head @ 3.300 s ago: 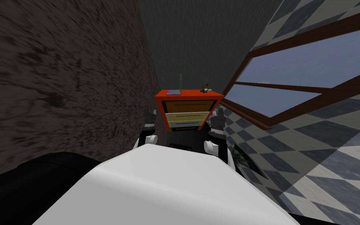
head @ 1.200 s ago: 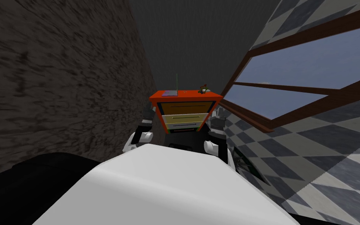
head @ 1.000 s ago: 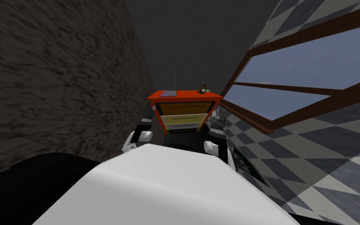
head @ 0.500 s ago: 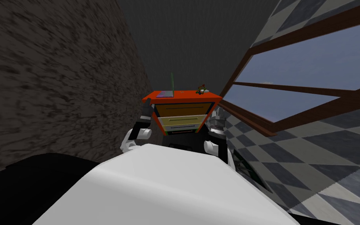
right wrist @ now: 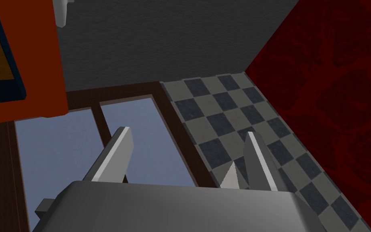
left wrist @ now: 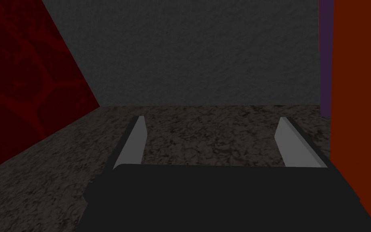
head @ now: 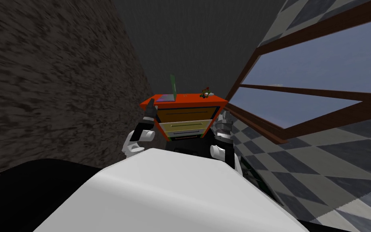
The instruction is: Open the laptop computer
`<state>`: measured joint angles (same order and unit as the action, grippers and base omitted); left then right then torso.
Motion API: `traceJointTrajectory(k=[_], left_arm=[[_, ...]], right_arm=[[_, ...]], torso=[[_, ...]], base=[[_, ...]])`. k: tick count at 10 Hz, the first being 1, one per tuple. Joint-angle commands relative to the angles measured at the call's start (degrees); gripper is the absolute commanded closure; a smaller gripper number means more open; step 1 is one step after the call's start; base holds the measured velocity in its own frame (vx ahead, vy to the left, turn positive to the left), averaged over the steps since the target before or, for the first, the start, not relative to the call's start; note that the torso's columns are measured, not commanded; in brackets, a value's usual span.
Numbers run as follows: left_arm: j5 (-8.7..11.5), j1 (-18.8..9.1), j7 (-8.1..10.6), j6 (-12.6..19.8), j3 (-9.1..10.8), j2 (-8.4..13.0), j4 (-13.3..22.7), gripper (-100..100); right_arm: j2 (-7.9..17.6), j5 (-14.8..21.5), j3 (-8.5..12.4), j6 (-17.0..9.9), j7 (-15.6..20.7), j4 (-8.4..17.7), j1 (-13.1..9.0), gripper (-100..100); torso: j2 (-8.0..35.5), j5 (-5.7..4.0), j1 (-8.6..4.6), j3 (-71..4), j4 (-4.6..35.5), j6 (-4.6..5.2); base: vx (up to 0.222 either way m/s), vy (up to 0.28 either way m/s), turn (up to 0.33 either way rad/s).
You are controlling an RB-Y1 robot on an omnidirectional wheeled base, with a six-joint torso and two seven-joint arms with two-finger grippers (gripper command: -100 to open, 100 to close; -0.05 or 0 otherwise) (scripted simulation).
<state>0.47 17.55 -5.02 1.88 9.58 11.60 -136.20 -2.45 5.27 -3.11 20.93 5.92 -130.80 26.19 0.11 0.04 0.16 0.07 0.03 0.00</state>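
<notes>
The laptop (head: 167,97) lies on the left part of the orange dresser's (head: 217,101) top, purple-grey base flat, thin green lid (head: 173,83) standing upright at the base's right side. My left gripper (head: 151,104) is raised beside the dresser's top left corner, just below and left of the laptop. In the left wrist view that gripper (left wrist: 215,139) is open and empty, with the dresser's orange side (left wrist: 361,100) close beside one finger. My right gripper (head: 224,117) hangs by the dresser's right side; in its wrist view it (right wrist: 186,155) is open and empty.
The dresser has several drawers (head: 184,116) facing me and a small green and red object (head: 205,93) on its top right. A dark rough wall (head: 60,80) runs close on the left. A brown-framed window (head: 301,92) and checkered tiles (head: 325,161) lie on the right.
My left arm has risen from beside the drawers to the dresser's top left corner. My head view has shifted slightly, so the dresser sits further left and the laptop's lid shows broader.
</notes>
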Motion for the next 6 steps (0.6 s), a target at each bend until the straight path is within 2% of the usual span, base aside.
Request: traceJointTrajectory(k=[1,5,6], left_arm=[[-0.09,-1.46,-0.37,3.13,0.89,0.37,-0.65,-100],[-0.24,-5.03,-1.23,10.12,3.37,2.03,-2.0,-100],[-0.24,-5.03,-1.23,10.7,3.37,2.03,-2.0,-100]], right_arm=[[0.0,0.0,0.0,0.0,0.0,0.0,0.0,0],[0.0,0.0,0.0,0.0,0.0,0.0,0.0,0],[-0.01,0.0,-0.01,0.0,0.0,0.0,0.01,0]], torso=[[-0.03,-0.02,-0.12,-0.01,0.0,0.0],[-0.25,-0.06,-0.28,-0.14,-0.06,0.01],[-0.31,-0.07,-0.29,-0.18,-0.07,0.01]], base=[[0.068,-0.042,0.002],[0.104,-0.066,-0.019],[0.1,-0.062,-0.002]])
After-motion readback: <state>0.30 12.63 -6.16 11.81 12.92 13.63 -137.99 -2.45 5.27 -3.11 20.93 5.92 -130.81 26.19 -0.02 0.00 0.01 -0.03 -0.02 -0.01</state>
